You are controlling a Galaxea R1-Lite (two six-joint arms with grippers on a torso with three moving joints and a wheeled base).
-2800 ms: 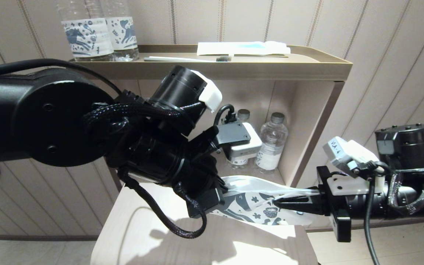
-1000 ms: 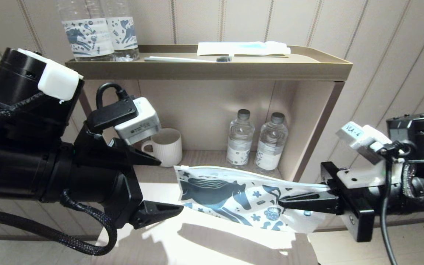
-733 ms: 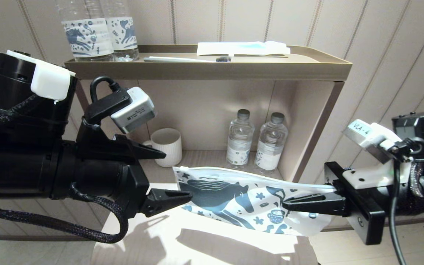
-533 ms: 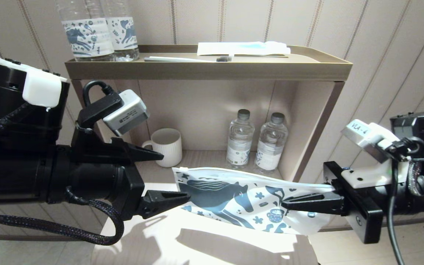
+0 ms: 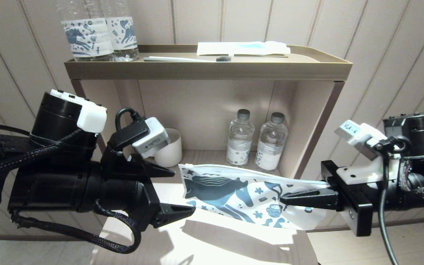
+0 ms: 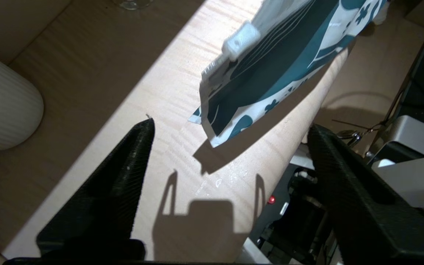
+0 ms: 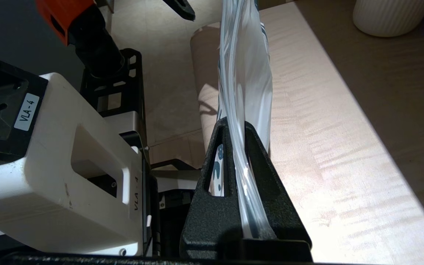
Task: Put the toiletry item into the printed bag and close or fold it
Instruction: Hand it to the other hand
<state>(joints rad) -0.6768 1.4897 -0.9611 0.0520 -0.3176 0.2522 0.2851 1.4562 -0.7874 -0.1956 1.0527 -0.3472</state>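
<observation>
The printed bag hangs level above the table, white with a dark blue horse. My right gripper is shut on its right end, and in the right wrist view the jaws pinch the bag's layered edge. My left gripper stands open just left of the bag's free end, touching nothing. The left wrist view shows the bag's corner and white slider ahead of the spread gripper. The comb does not show in any view.
A light wooden table lies below the bag. The shelf's top tray holds two horse-label bottles, a toothbrush and a white-and-blue packet. A ribbed white cup and two small bottles stand inside the shelf.
The left gripper was at the bag's left end, then came off and drew back left, open. Over the last half second the left arm sank lower. The right gripper kept hold of the bag.
</observation>
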